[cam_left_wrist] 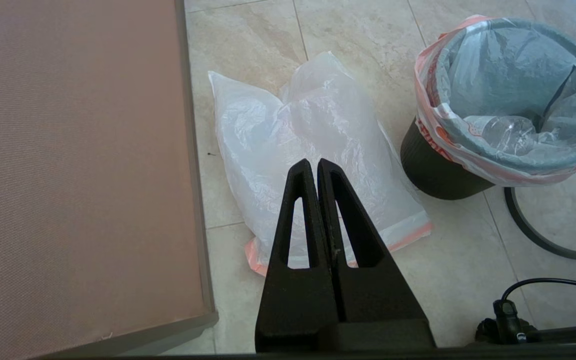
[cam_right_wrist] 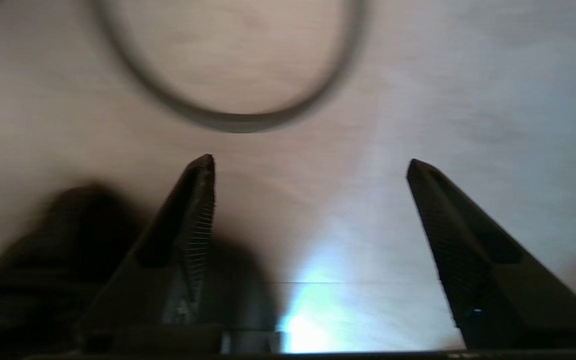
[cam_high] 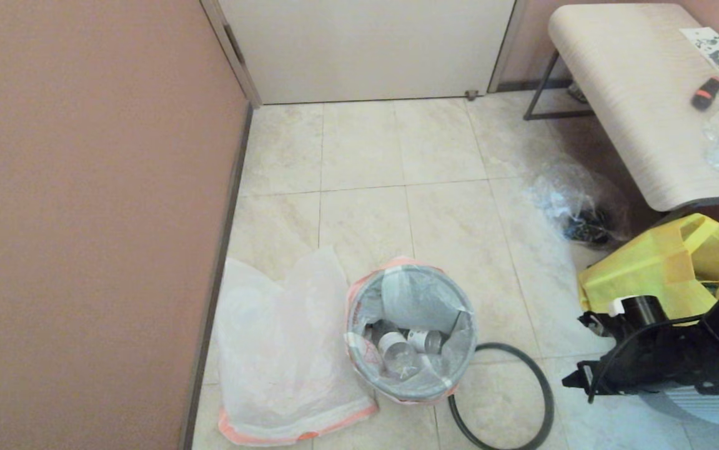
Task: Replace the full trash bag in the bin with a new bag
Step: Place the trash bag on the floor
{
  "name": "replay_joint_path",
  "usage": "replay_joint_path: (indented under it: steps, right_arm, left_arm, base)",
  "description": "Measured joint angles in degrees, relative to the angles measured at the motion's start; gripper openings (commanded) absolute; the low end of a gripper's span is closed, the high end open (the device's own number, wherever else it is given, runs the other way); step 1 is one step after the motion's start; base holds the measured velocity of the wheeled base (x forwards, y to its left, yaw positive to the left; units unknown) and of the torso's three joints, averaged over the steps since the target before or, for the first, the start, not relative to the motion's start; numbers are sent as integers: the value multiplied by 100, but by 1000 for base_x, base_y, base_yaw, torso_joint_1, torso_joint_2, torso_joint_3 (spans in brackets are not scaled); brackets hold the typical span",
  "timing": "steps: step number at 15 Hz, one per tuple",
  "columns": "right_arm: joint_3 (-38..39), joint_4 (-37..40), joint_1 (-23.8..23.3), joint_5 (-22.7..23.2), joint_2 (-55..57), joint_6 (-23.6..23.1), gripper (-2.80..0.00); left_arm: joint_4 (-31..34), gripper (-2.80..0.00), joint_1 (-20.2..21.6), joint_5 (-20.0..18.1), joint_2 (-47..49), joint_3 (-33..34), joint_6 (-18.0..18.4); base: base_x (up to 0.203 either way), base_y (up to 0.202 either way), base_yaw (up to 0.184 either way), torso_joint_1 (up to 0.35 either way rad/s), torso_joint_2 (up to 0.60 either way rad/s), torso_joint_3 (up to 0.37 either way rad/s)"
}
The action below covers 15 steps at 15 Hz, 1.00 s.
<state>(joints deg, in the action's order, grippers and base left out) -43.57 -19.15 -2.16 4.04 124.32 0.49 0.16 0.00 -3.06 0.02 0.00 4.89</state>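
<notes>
A small black waste bin stands upright on the tiled floor near the pink wall, mouth up, its long axis vertical. The full liner bag is in place, its pink-trimmed edge folded over the lip, with crushed plastic bottles inside. The dark grey hoop is off the bin and lies flat on the floor, touching its base on the robot's right. A fresh translucent bag lies crumpled between bin and wall.

The left claw hangs above the new bag, fingers pressed together and holding nothing. The right claw hovers over the floor near the hoop, fingers wide apart and empty.

The likely risk: pulling the loaded liner sideways rather than straight up could tip the light bin and spill bottles, or the thin film could tear under a pinch.
</notes>
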Motion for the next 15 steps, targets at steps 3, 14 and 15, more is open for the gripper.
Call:
replay_joint_path:
  steps: [3,14,15]
  right_arm:
    - [74,-3,290,197,-209,314,-280]
    - [-892,-22,2299,-120,-51,1191,-280]
    - [-1056,-20,2383,-226,49,1199,-280]
  left_arm:
    - [0,-280,0,0,0,0,1]
    - [2,-280,0,0,0,0,2]
    - [2,-280,0,0,0,0,0]
  base:
    - [0,0,0,0,0,0]
    - [0,0,0,0,0,0]
    - [0,0,0,0,0,0]
